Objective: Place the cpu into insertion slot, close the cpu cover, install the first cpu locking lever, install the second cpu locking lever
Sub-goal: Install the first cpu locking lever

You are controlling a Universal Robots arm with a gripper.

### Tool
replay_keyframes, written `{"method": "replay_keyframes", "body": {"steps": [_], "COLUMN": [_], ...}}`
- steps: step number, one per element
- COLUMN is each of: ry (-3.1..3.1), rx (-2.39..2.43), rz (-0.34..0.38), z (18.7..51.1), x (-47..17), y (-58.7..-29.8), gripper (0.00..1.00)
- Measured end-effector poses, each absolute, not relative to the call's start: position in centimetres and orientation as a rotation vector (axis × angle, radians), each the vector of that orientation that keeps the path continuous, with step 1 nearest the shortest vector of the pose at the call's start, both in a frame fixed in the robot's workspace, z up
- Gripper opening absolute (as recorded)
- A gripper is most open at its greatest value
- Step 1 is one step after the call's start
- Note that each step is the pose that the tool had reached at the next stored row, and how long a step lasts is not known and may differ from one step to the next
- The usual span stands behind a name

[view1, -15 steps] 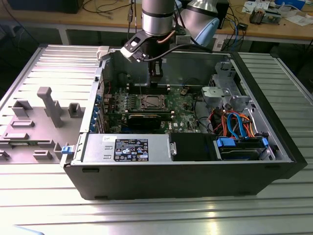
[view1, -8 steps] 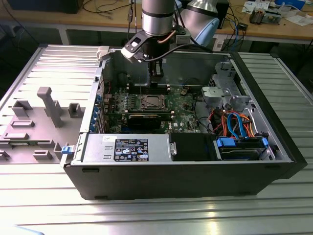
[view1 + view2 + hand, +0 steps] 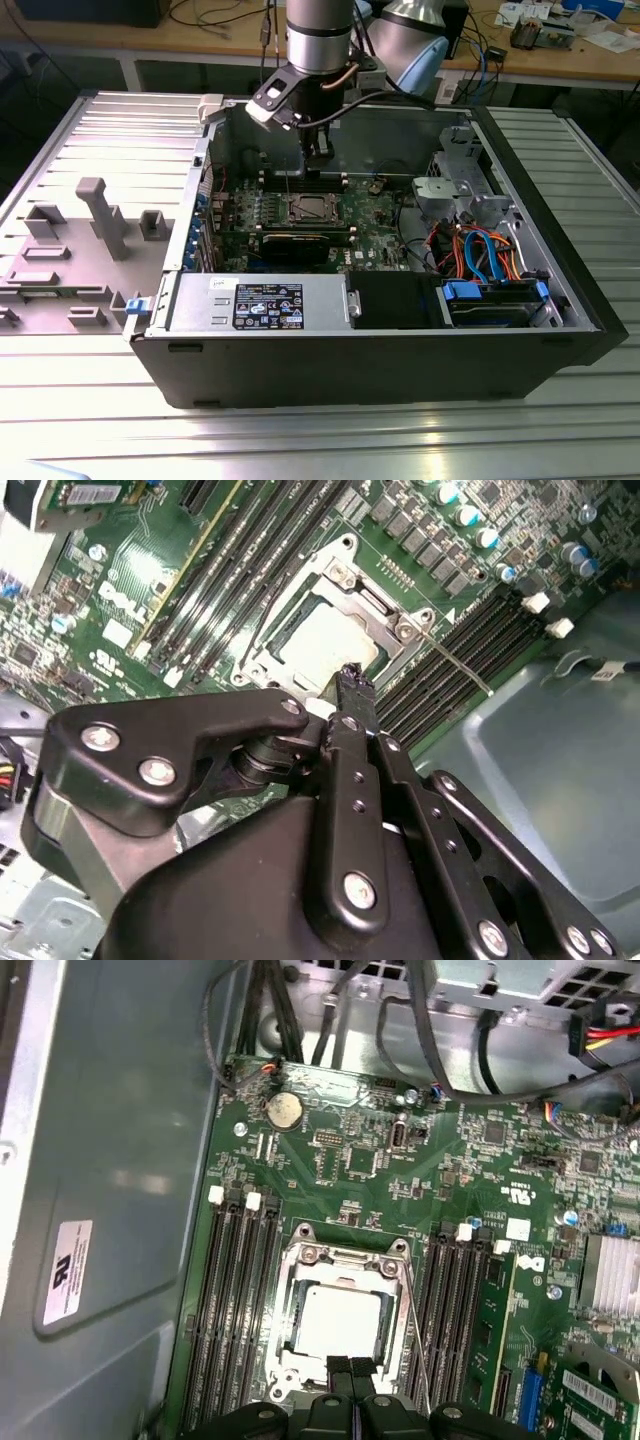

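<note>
**A:** What is the layout, big things first?

**B:** A ribbed metal table [image 3: 300, 445] carries an open computer case [image 3: 350, 370]. In the exterior view, grey fixture blocks [image 3: 100, 215] lie at nine o'clock of the case. The arm [image 3: 320, 40] reaches in from twelve o'clock, over the green motherboard [image 3: 375, 215].

**A:** And the hand?

**B:** The hand [image 3: 350, 1368] hangs just above the board. Its two black fingers are pressed together with nothing between them. In the exterior view the insertion slot [image 3: 306, 209] lies at six o'clock from it, close by.

**A:** Where is the cpu?

**B:** The cpu [image 3: 340, 1322] is seated in the slot, silver top up. The cpu cover [image 3: 345, 1263] lies flat around it and frames it through its window. I judge those two steps done.

**A:** What is the hand nearest to?

**B:** A locking lever [image 3: 458, 663], the thin wire rod. In the first wrist view it runs along one side of the socket, between the cover and the memory slots [image 3: 455, 1320], just beside the fingertips. In the second wrist view its free end reaches out across those slots. From that I judge it lifted rather than hooked down. The joined fingers sit at the socket's edge and, as far as I can tell, touch neither rod nor cover.
</note>
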State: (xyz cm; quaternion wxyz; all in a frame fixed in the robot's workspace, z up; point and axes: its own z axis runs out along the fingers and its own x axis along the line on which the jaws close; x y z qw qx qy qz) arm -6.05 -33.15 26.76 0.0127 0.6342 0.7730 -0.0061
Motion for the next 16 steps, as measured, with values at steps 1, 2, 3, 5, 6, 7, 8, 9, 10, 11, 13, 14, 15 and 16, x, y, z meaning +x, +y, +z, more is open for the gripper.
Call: {"method": "replay_keyframes", "body": {"steps": [1, 2, 3, 5, 6, 7, 8, 9, 10, 11, 13, 14, 15, 16], "ry": [2.436, 2.457, 2.475, 2.512, 2.515, 2.515, 2.515, 2.515, 2.515, 2.515, 2.515, 2.515, 2.515, 2.515], "rx": [1.943, 1.916, 1.893, 1.843, 1.839, 1.839, 1.839, 1.839, 1.839, 1.839, 1.839, 1.839, 1.839, 1.839], "rz": [-0.018, -0.018, -0.018, -0.017, -0.017, -0.017, -0.017, -0.017, -0.017, -0.017, -0.017, -0.017, -0.017, -0.017], "z": [26.75, 26.74, 26.74, 26.73, 26.73, 26.73, 26.73, 26.73, 26.73, 26.73, 26.73, 26.73, 26.73, 26.73], "x": [-6.05, -6.05, -6.05, -6.06, -6.07, -6.07, -6.07, -6.07, -6.07, -6.07, -6.07, -6.07, -6.07, -6.07], "y": [-33.15, -33.15, -33.15, -33.15, -33.15, -33.15, -33.15, -33.15, -33.15, -33.15, -33.15, -33.15, -33.15, -33.15], "gripper": [0.11, 0.11, 0.11, 0.11, 0.11, 0.11, 0.11, 0.11, 0.11, 0.11, 0.11, 0.11, 0.11, 0.11]}}
